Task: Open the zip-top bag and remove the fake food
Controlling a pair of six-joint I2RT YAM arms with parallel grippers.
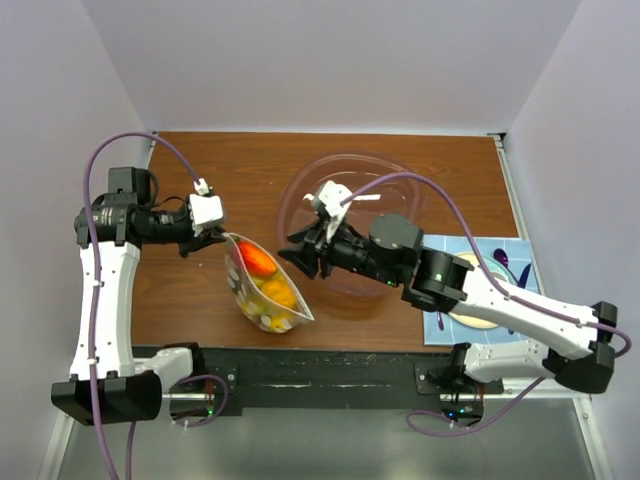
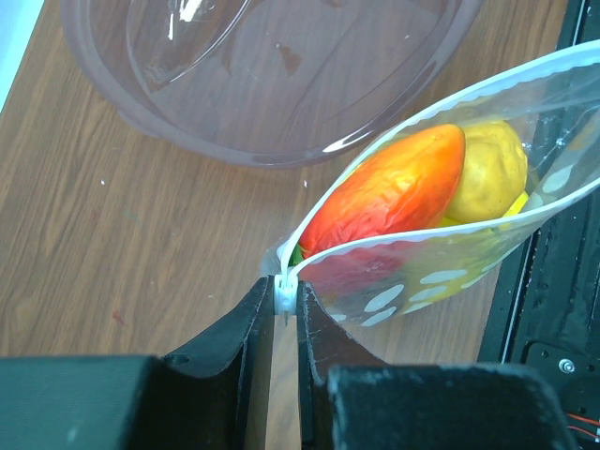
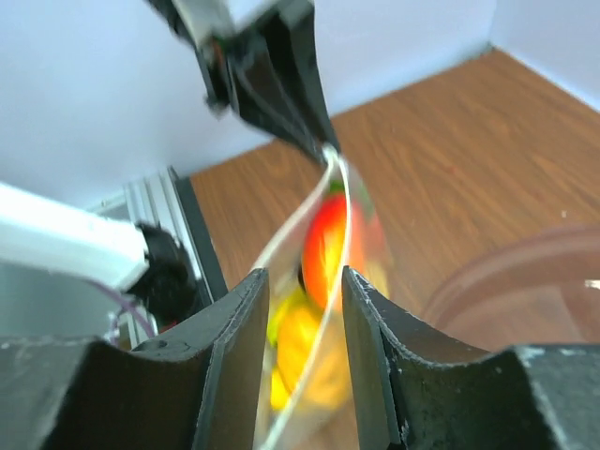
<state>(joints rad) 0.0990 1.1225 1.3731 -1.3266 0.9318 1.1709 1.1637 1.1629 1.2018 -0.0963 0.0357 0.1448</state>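
Observation:
The zip-top bag (image 1: 266, 287), clear with white dots, hangs from my left gripper above the wooden table with its mouth partly open. The fake food inside shows as a red-orange piece (image 2: 394, 187), a yellow piece (image 2: 489, 167) and an orange piece (image 1: 279, 293). My left gripper (image 2: 285, 298) is shut on the white zip end at the bag's corner (image 1: 228, 238). My right gripper (image 3: 305, 314) is open at the bag's other side (image 1: 300, 256). The bag's rim (image 3: 339, 225) runs beyond its fingertips (image 3: 234, 337), with the fruit blurred behind.
A large clear pinkish bowl (image 1: 352, 205) stands just behind the bag and under the right arm; it also shows in the left wrist view (image 2: 272, 84). A blue mat with a plate and cutlery (image 1: 492, 268) lies at the right. A black rail (image 1: 330, 372) runs along the near edge.

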